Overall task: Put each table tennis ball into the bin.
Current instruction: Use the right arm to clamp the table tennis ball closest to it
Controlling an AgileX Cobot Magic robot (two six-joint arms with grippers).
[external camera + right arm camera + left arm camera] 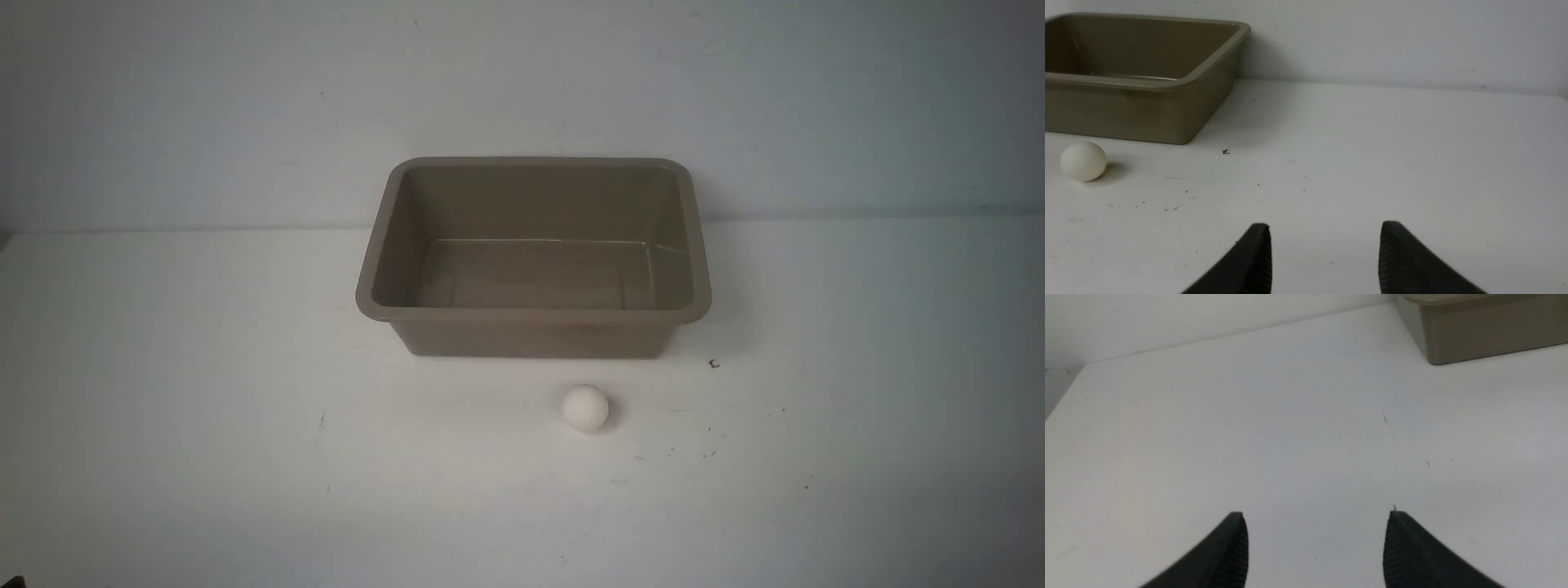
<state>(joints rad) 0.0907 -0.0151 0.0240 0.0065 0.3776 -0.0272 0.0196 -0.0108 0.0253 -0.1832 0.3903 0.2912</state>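
Note:
One white table tennis ball (585, 407) lies on the white table just in front of the taupe bin (532, 314), near its front right part. The bin is upright and nothing shows inside it. Neither arm shows in the front view. In the right wrist view the ball (1083, 161) and the bin (1180, 81) show off to one side; my right gripper (1325, 228) is open and empty over bare table. In the left wrist view my left gripper (1316, 516) is open and empty, with a corner of the bin (1474, 339) far ahead. The ball is out of that view.
The white table (204, 408) has small dark specks, one (714, 364) right of the bin. A pale wall (522, 82) stands right behind the bin. The table's left edge shows in the left wrist view (1065, 396).

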